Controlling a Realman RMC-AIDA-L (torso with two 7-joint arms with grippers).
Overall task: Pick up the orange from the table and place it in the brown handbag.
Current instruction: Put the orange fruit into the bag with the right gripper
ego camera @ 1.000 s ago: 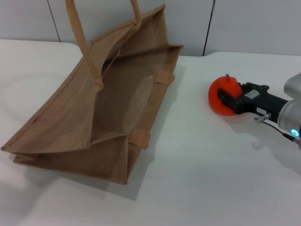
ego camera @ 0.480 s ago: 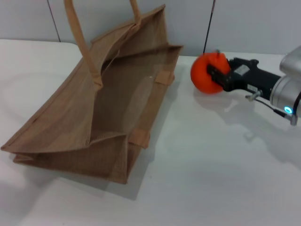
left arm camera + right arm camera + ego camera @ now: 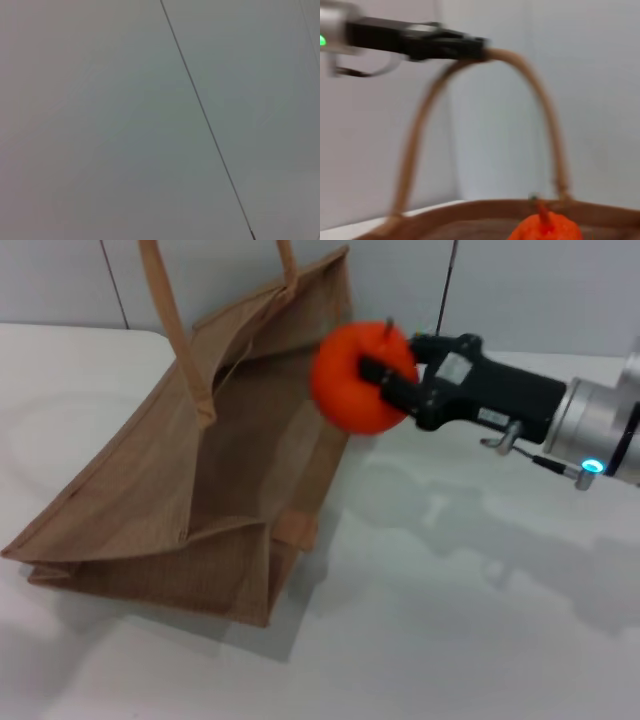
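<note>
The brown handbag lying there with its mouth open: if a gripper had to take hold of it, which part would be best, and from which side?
Probably the top of a rope handle. The brown handbag lies slumped on the table, its woven walls wide and flat, but the handles form thin standing loops. In the right wrist view the left gripper holds one loop at its crest from the side, while the right gripper carries the orange.

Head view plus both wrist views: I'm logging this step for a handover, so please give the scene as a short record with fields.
orange: off the table, held in the air at the bag's open mouth
right gripper: shut on the orange
brown handbag: on the table, mouth open
bag handle: its top is held up by the left gripper, seen in the right wrist view
left wrist view: shows only a plain wall
placement: not yet done
</note>
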